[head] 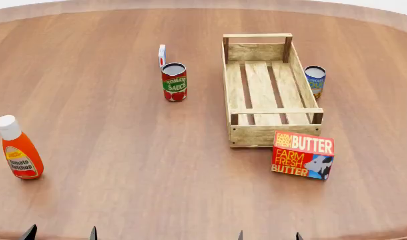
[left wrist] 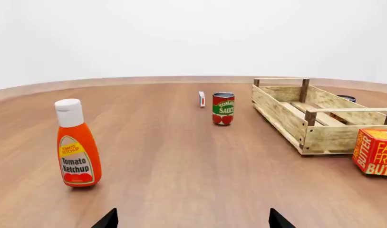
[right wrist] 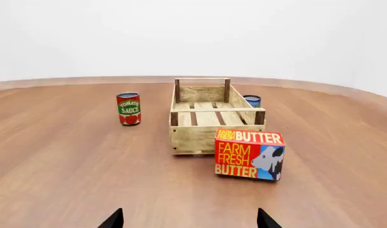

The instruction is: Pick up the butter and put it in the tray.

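Note:
The butter [head: 303, 155], a red-and-orange carton with a cow picture, lies on the wooden table just in front of the near right corner of the tray [head: 261, 135]. It also shows in the right wrist view [right wrist: 248, 154] and at the edge of the left wrist view [left wrist: 376, 152]. The tray is a long light-wood crate with nothing in it, seen too in the right wrist view [right wrist: 193, 138] and the left wrist view [left wrist: 279, 114]. My left gripper [head: 61, 233] and right gripper [head: 269, 235] are open and empty at the table's near edge, well short of the butter.
A tomato sauce can [head: 175, 82] stands left of the tray, with a small white-blue-red carton [head: 162, 55] behind it. A blue can [head: 315, 81] stands by the tray's right side. A ketchup bottle [head: 19, 148] stands at the near left.

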